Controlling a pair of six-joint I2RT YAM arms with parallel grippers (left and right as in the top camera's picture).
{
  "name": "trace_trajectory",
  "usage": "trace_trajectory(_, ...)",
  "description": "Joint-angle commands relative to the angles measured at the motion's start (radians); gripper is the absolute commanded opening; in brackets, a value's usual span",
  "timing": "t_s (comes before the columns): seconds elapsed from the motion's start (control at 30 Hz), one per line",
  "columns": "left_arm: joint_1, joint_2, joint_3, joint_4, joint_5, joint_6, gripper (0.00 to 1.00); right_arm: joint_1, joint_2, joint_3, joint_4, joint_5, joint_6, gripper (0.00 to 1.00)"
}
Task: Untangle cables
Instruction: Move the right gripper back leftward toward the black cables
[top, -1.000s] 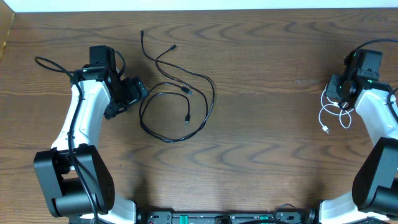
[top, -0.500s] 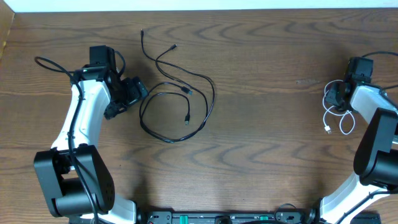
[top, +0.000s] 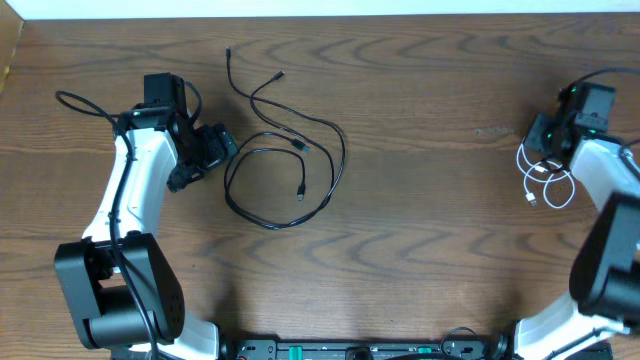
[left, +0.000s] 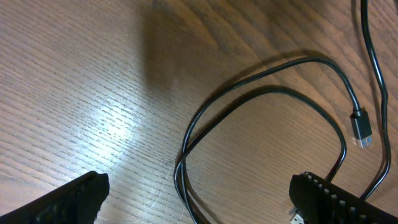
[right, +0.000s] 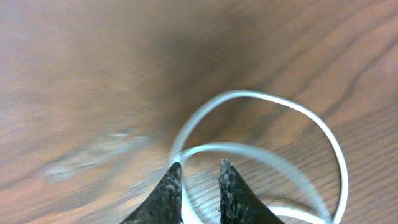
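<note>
Shifted white cable (right: 267, 96) blurs near right fingers (right: 169, 190).

My right wrist view is blurred; the white cable (right: 249, 93) smears off the bottom edge. Black cables (left: 361, 124) run out of my left wrist view.

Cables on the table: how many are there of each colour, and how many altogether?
Black cables: 2 (they overlap; counted from four plug ends)
White cable: 1
Total: 3
</note>
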Motion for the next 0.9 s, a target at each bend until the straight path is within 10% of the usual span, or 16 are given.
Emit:
trace_trajectory(0.0,0.004,0.006,-0.005,-0.002,-0.013,0.002,0.98,-0.003,-0.144,0.027,-0.050,-0.155,-0.003,0.21)
trace_trajectory(0.87,0.004,0.006,-0.005,-0.002,-0.013,0.002,0.98,0.246,-0.209,0.016,-0.164,-0.303,0.109,0.23)
